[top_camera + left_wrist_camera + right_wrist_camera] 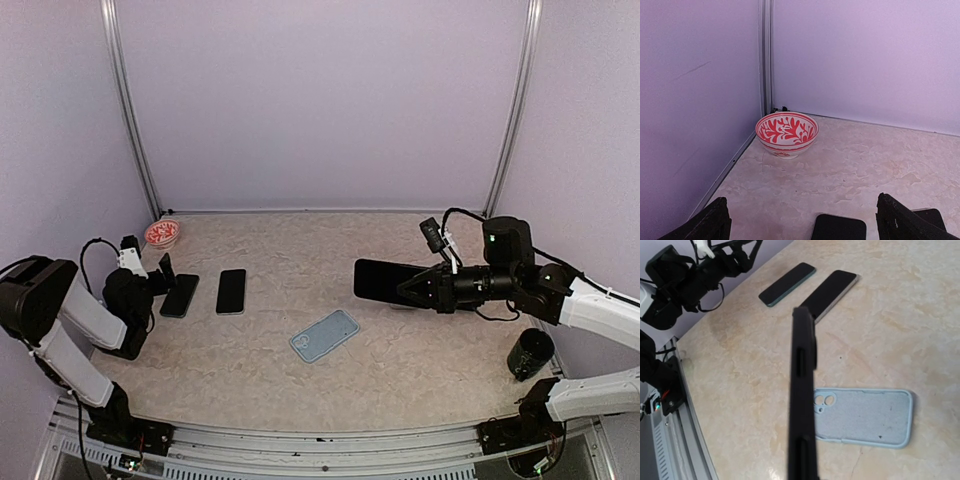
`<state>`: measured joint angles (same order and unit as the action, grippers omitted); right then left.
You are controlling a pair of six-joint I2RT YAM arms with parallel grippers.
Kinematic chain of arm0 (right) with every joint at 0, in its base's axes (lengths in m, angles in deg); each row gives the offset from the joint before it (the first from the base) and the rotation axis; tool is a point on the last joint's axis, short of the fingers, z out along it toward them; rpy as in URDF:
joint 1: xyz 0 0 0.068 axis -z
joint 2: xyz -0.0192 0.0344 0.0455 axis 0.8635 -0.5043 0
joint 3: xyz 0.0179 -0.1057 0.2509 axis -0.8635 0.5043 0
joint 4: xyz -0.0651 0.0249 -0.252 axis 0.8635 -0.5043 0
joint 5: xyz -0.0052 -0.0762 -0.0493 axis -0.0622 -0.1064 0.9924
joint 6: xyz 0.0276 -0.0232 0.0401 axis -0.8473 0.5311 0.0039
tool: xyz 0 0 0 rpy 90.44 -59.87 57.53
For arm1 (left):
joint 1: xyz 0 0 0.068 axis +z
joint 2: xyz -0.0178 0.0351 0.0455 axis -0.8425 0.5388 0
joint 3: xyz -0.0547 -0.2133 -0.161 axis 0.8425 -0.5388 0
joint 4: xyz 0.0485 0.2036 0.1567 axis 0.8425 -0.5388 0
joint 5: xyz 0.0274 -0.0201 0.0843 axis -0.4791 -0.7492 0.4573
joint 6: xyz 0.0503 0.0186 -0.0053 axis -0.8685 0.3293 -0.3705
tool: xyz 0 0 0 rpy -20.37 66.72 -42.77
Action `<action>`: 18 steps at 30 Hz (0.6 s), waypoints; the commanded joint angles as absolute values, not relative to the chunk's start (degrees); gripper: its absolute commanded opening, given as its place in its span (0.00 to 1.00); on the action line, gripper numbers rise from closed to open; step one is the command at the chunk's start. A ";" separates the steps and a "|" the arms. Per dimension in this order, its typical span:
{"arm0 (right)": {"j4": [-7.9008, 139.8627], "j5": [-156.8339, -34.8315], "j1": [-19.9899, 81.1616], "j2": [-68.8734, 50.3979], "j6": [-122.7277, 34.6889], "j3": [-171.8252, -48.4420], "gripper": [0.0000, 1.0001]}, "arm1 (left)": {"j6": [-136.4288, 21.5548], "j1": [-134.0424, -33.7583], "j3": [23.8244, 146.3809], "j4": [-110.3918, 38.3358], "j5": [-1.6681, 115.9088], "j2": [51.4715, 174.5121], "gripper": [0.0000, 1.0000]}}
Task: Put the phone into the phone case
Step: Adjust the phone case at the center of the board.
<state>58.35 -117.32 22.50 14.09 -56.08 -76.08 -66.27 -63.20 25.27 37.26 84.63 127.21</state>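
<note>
- Black phone (385, 281) pinched in right tool (408, 288), aloft right of centre; not yet cased.
- Pale blue case (325, 335) flat on surface (420, 360), apparently open side up; insertion left to do.
- Left tool (163, 270) spread wide at left, over two other phones (231, 291).
- Right fingertips hidden in the wrist view; phone seen edge-on only.

Three phones (231, 291) (180, 295), one blue case (325, 335), one bowl (162, 234), one cup (529, 352)

A beige marbled table (420, 330) holds a dark phone (180, 295) just beside a second phone (231, 291), both flat at the left. A light blue phone case (325, 335) lies near the middle. A red-patterned bowl (162, 234) sits in the far left corner.
</note>
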 commanded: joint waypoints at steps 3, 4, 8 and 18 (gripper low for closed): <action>60.38 -117.18 23.14 14.58 -55.95 -76.60 0.00 | -66.15 -62.67 25.94 38.69 83.93 127.06 0.99; 60.82 -117.64 23.15 14.15 -56.23 -76.72 0.00 | -66.14 -62.67 25.94 38.74 83.97 127.06 0.99; 61.48 -119.18 23.16 11.46 -56.48 -77.72 0.00 | -66.20 -62.61 25.94 38.76 83.93 127.06 0.99; 60.28 -116.55 23.17 11.20 -56.14 -78.29 0.00 | -66.12 -62.34 26.20 38.33 83.34 127.06 0.99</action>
